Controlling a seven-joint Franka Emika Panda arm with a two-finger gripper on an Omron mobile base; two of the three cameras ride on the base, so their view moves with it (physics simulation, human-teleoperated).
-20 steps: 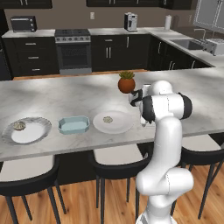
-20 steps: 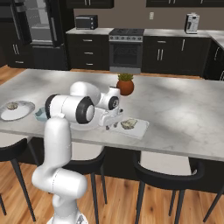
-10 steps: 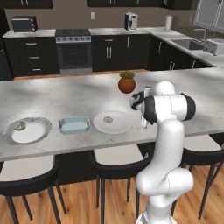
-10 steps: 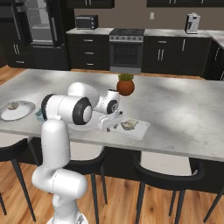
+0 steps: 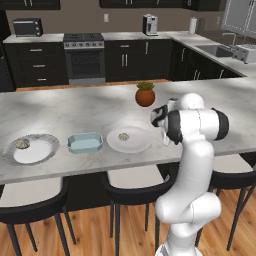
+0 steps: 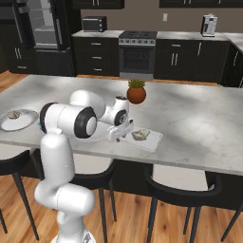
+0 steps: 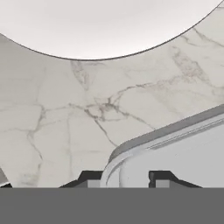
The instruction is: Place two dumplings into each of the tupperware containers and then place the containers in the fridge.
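Left base view: a marble tabletop (image 5: 75,112) runs across the frame, its near edge overhanging three stools (image 5: 132,185). Along that near edge, from the left: a round plate (image 5: 37,152) with one dumpling (image 5: 22,144) on its left side, a light-blue tupperware container (image 5: 85,143) just beside it, then a white plate (image 5: 135,144) with a second dumpling (image 5: 123,136) near its middle. A potted plant (image 5: 145,95) stands farther back, well apart from these. The broad back half of the tabletop lies bare. The arm's wrist hangs low just right of the white plate.

Right base view: the jaws reach down at the near left corner of a flat whitish container (image 6: 151,141) that sits close to the tabletop's near edge, with a beige lump (image 6: 140,135) on it. The fridge (image 6: 42,26) stands far back at the upper left, well away across open floor.

Hand view: the two finger tips (image 7: 89,177) straddle the container's rounded corner rim (image 7: 131,148). The left tip is against the rim's outside; whether the jaws have clamped on it I cannot tell. Bare marble separates this corner from the white plate's curved edge (image 7: 100,54) above
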